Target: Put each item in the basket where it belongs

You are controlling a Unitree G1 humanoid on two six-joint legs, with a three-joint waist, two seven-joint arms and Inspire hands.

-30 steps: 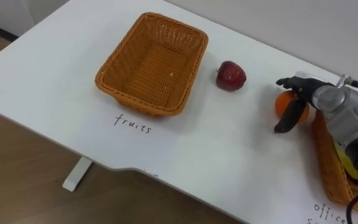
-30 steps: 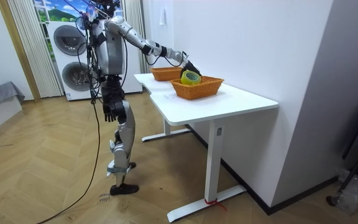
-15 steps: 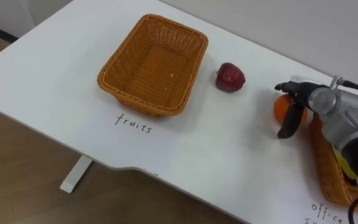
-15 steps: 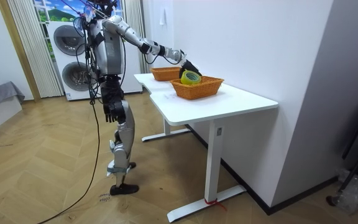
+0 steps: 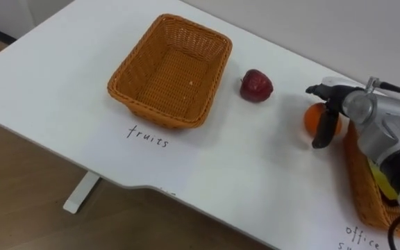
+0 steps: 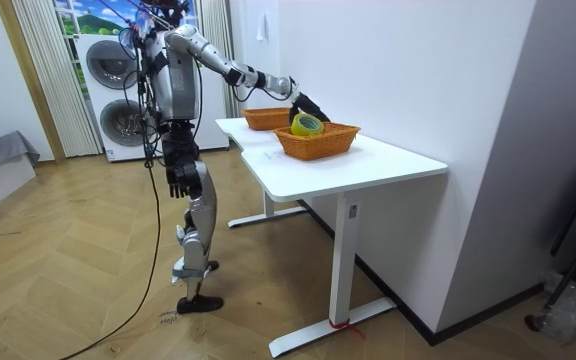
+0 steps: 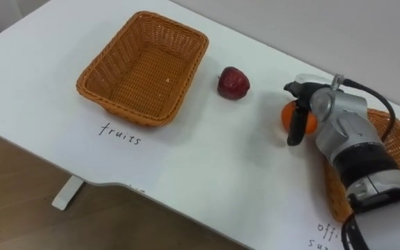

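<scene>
An orange lies on the white table at the right. My right hand is open around it, fingers over its far side and the thumb down across its near side. A red apple sits a little to the left, apart from the hand. Further left stands the wicker fruit basket, with nothing in it. The wicker office basket at the right edge holds a yellow-green tape roll. In the room view my left hand hangs open beside my hip.
Handwritten labels lie in front of each basket, "fruits" by the left one. The table's near edge runs close below the labels, with wooden floor beyond. I stand at the table's long side, washing machines behind me, a wall along the table's far side.
My right thumb has turned from a slant to nearly upright against the orange. The hand and orange are in about the same place. Apple and baskets stay put.
</scene>
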